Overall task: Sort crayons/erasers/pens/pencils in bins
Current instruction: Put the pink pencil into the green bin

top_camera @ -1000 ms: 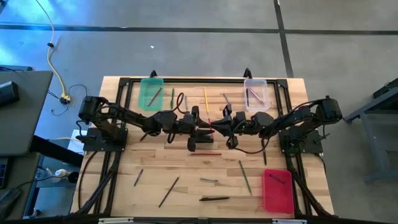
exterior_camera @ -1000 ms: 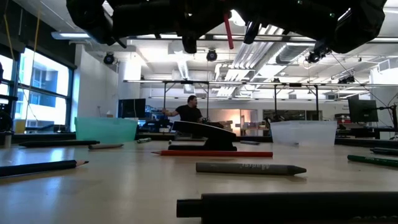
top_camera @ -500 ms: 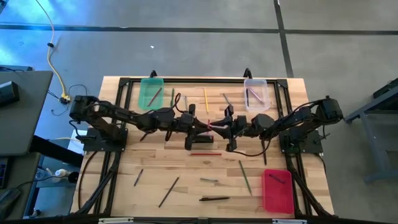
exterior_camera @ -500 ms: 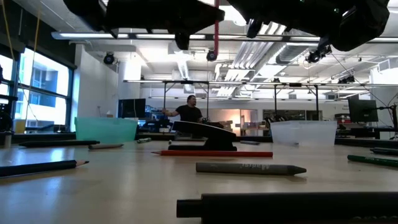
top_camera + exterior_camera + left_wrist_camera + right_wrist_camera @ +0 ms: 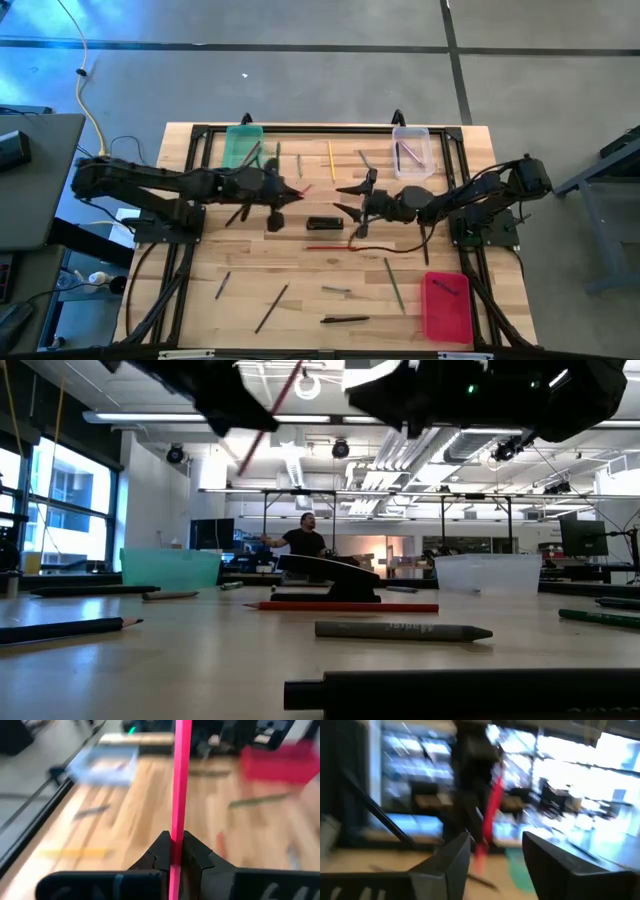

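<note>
My left gripper (image 5: pixel 287 192) is shut on a red pencil (image 5: pixel 181 780) and holds it in the air over the table's middle. In the low view the pencil (image 5: pixel 268 415) slants high above the wood. My right gripper (image 5: pixel 347 198) stands open just right of it, its fingers spread with nothing between them; in its wrist view the pencil (image 5: pixel 492 805) shows a little beyond the fingers. A green bin (image 5: pixel 243 148) sits at the far left, a clear bin (image 5: pixel 412 150) at the far right, and a red bin (image 5: pixel 446 305) at the near right. My left gripper pinches the red pencil's shaft (image 5: pixel 175 845) between its two fingertips. The fingers come from the table's left, slanting a little downward, and lie across the pencil. The pencil is lifted clear of the table and tilted, most of its length sticking out past the fingers.
A black block (image 5: pixel 323 222) and another red pencil (image 5: pixel 330 247) lie on the table under the grippers. Several pencils and pens lie scattered over the near half (image 5: pixel 345 319), and a yellow one (image 5: pixel 331 160) lies at the far side. A black frame edges the table.
My left gripper has shut on the red pencil and my right gripper has opened and let it go. The left gripper has then drawn back toward the table's left edge, tipping up, and the pencil has gone with it from upright to slanting.
</note>
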Controlling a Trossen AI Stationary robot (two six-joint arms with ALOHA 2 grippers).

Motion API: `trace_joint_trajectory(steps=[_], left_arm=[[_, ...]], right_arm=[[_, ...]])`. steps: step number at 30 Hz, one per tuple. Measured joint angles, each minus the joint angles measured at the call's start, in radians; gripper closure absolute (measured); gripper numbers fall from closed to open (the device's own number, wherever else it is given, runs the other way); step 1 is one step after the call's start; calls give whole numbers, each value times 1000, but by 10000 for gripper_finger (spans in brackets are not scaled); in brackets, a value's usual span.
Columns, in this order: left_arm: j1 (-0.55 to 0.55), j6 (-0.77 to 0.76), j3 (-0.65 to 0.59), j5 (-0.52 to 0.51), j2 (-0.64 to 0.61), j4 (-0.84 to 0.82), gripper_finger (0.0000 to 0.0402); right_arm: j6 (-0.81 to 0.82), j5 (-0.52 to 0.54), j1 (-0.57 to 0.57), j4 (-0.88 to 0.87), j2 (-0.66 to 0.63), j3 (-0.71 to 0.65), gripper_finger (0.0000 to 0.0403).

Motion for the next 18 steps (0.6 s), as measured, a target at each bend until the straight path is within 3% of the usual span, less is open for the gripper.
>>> trace_joint_trajectory(steps=[4, 10, 18], left_arm=[[40, -65, 0, -73, -113, -239, 398], [205, -109, 0, -91, -183, -482, 398], [461, -71, 0, -23, -103, -484, 398]], right_arm=[[-28, 109, -18, -159, 0, 0, 290], [28, 121, -56, -274, 0, 0, 392], [32, 122, -41, -275, 0, 0, 386]])
